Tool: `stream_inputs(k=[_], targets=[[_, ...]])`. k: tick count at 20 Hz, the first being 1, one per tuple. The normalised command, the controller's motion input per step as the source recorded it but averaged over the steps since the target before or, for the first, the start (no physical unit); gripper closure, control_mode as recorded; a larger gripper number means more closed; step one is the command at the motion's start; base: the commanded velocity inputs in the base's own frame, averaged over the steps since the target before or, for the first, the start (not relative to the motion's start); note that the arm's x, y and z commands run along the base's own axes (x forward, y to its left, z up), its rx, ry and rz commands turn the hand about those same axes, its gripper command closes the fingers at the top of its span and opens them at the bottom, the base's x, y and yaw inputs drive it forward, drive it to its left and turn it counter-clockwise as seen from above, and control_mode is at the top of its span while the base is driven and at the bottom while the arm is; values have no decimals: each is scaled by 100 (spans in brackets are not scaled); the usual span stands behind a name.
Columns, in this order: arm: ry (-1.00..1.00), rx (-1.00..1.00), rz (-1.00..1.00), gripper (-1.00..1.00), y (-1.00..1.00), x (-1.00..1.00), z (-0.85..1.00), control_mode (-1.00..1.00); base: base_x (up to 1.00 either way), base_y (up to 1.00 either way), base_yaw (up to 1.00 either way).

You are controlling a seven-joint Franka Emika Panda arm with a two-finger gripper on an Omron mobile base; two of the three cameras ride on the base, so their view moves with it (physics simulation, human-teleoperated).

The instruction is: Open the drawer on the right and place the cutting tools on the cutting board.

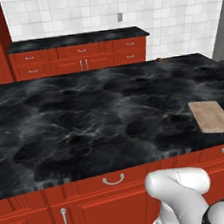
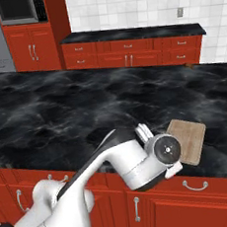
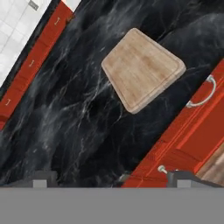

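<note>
Cutting board [image 3: 142, 69] is lying bare on the black marble bench [image 1: 85, 116], close to its front edge. Fingers [image 3: 113, 179] are hovering above that edge, spread apart and holding nothing. Just below the board, a red drawer front [image 3: 199, 105] with a curved silver handle [image 3: 204, 92] is sitting shut. Judging by this, the opening step is only beginning; next the hand needs lowering to a handle and pulling outward.

From behind the arm, your two base cameras look forward and down across the black counter [image 1: 85, 116] (both catching the cutting board [image 1: 212, 116]), while your rolled hand camera views that board from close above.
</note>
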Motion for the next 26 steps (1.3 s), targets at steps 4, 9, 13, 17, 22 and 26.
stream_inputs(k=[4,9,13,17,22,26], targets=[[-3,24,-26,-100,-59,-11,-52,-100,0,0,0],[0,30,-29,-100,-65,0,-25,-100,0,0,0],[0,36,-24,-100,-82,0,-31,-100,0,0,0],[0,32,-18,-100,-67,0,-44,-100,0,0,0],[-2,9,-6,-100,-17,0,-42,-100,0,0,0],[-9,1,0,-100,0,0,-50,-100,0,0,0]])
